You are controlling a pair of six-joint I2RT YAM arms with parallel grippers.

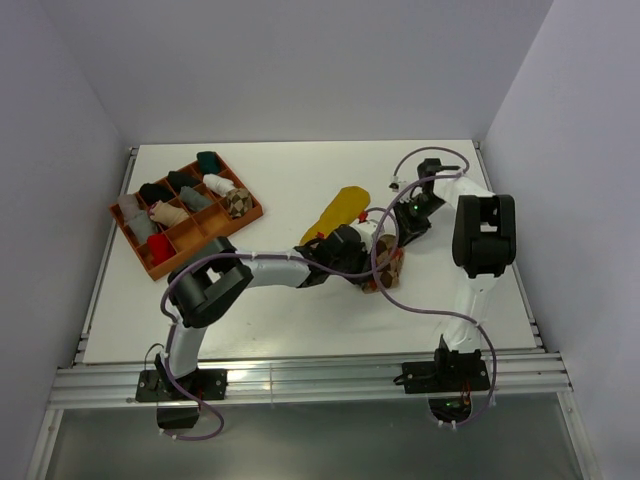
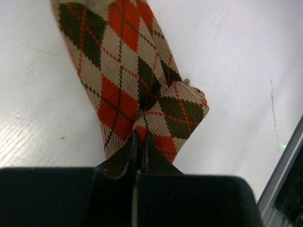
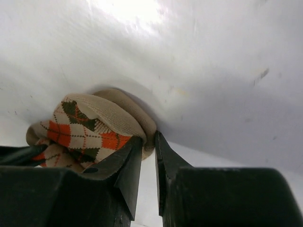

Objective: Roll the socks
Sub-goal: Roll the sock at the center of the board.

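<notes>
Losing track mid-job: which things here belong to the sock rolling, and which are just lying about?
In the job: orange argyle sock; mustard sock; brown-cream argyle bundle, in the tray; tray itself; plain bundles in it.
Lying about: nothing.

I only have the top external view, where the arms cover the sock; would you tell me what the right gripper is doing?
Observer: The right gripper has its fingers nearly together, with the beige cuff of the orange argyle sock between the tips.
Operator: And the left one?
Observer: The left gripper is shut, tips against the sock's folded end; whether fabric is pinched, I cannot tell.
Operator: Is the sock rolled?
Observer: Partly: the left wrist view shows one end doubled over the flat length.
</notes>
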